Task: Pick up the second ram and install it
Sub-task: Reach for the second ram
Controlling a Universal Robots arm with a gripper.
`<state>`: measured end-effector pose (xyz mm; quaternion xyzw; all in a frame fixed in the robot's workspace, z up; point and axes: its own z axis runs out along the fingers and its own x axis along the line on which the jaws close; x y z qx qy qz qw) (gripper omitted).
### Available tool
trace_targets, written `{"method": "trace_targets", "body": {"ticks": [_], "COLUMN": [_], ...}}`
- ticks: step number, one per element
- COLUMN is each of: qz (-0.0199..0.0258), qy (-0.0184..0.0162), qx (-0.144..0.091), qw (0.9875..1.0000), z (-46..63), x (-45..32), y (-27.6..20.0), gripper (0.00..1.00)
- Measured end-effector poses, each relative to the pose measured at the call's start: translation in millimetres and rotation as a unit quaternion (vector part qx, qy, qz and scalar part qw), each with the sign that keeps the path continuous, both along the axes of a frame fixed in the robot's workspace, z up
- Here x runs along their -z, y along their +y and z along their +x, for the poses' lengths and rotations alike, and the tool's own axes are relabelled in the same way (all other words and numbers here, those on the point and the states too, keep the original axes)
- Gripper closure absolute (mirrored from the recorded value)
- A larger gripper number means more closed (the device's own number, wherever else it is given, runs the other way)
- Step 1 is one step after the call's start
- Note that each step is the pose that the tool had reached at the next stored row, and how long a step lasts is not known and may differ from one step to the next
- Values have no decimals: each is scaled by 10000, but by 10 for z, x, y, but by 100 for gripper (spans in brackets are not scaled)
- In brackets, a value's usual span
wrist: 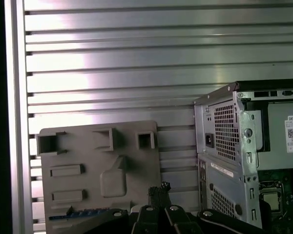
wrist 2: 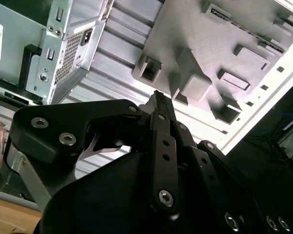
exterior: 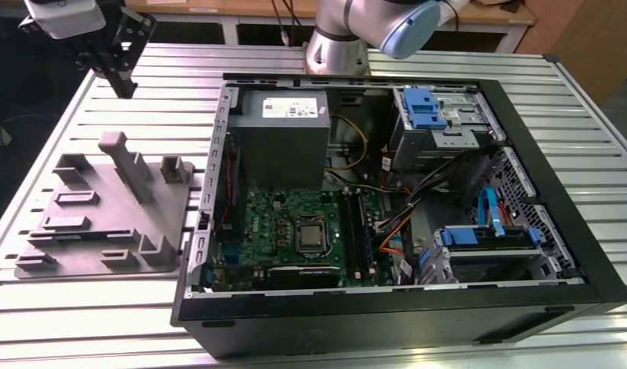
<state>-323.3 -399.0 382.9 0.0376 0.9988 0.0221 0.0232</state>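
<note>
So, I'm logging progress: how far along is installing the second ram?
Done: nothing visible yet; the second ram lies in the grey fixture beside the open computer case. In hand: nothing, the claw hovers over the fixture, shut and empty. Left: both pickup and seating it on the motherboard.

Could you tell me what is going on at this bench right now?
One robot arm's black gripper hangs, shut and empty, above the slatted aluminium table, beside the open black computer case. In the first wrist view, a thin dark blue memory stick lies in the grey moulded fixture tray, not yet picked up.
</note>
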Motion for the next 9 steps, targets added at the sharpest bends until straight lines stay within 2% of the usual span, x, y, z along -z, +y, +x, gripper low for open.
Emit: {"method": "trace_targets", "body": {"ticks": [9], "qz": [0], "qy": [0], "qx": [0], "qw": [10000], "z": [-145], "x": [52], "y": [-14], "gripper": [90]}}
